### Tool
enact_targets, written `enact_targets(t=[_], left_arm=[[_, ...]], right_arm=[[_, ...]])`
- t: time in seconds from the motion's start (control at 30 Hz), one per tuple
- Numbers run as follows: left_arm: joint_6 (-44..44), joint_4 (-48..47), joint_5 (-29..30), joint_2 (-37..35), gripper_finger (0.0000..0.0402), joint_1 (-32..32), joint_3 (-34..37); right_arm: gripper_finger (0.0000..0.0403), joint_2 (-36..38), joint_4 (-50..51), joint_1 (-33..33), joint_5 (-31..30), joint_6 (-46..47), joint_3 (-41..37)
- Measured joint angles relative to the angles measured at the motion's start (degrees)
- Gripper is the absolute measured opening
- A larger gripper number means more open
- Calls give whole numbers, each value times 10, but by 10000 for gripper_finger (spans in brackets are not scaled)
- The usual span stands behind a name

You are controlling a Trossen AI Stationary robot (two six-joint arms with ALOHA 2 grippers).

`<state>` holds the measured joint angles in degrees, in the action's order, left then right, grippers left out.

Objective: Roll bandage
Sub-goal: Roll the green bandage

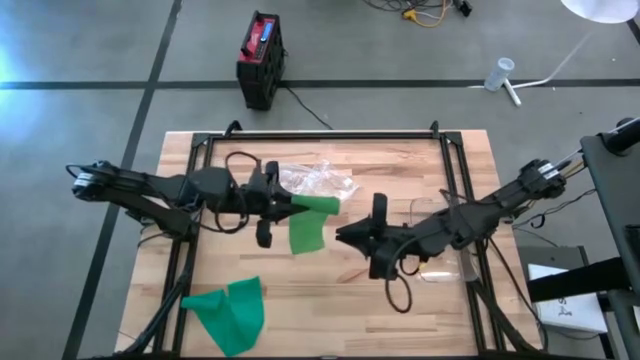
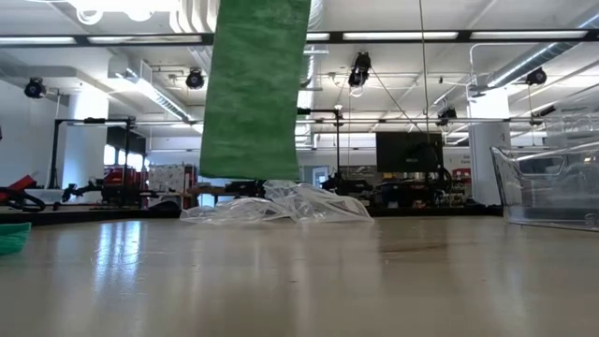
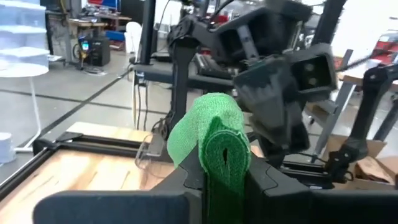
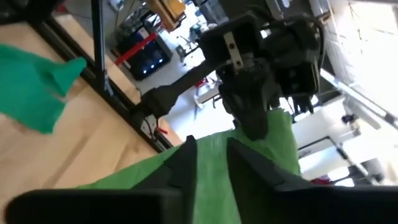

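Above the middle of the wooden desk [image 1: 340, 290], the left claw [image 3: 225, 175] is clamped on the rolled end of the green fabric bandage [image 1: 309, 228], whose loose strip hangs down clear of the top. The right claw [image 1: 345, 235] sits just beside that strip, fingers [image 4: 184, 163] slightly apart with the fabric still beyond their tips; they do not grip it. To roll well, keep the strip taut and edges aligned. Crumpled clear plastic wrap [image 1: 318, 182] lies near; the second green bandage [image 1: 228, 312] is at the desk's near-left corner

Light wooden table [image 1: 330, 290], plank top, dark frame rails along its far and side edges. Crumpled clear plastic wrap [image 1: 318, 181] lies near the far edge. Loose green bandage [image 1: 228, 313] lies at the near-left corner. Clear plastic container [image 1: 442, 240] rests toward the right edge.
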<state>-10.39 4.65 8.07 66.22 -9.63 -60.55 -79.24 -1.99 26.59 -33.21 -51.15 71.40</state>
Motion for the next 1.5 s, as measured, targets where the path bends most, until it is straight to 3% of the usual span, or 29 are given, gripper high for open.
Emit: enact_targets(t=[0.17,0.33,0.83,1.23,1.5], left_arm=[[-2,7,-8,19,32,-1,1],[-13,20,-16,34,38,-2,1],[-68,35,-30,31,36,-7,1],[-68,39,-44,28,38,-7,-5],[-67,51,-45,29,40,-7,-5]], right_arm=[[136,-13,-12,-8,-12,-59,1],[164,-23,-43,-22,-54,-110,1],[144,-24,-46,-32,-73,-151,2],[171,-24,-48,-37,-71,-152,10],[164,-24,-49,-38,-69,-155,11]])
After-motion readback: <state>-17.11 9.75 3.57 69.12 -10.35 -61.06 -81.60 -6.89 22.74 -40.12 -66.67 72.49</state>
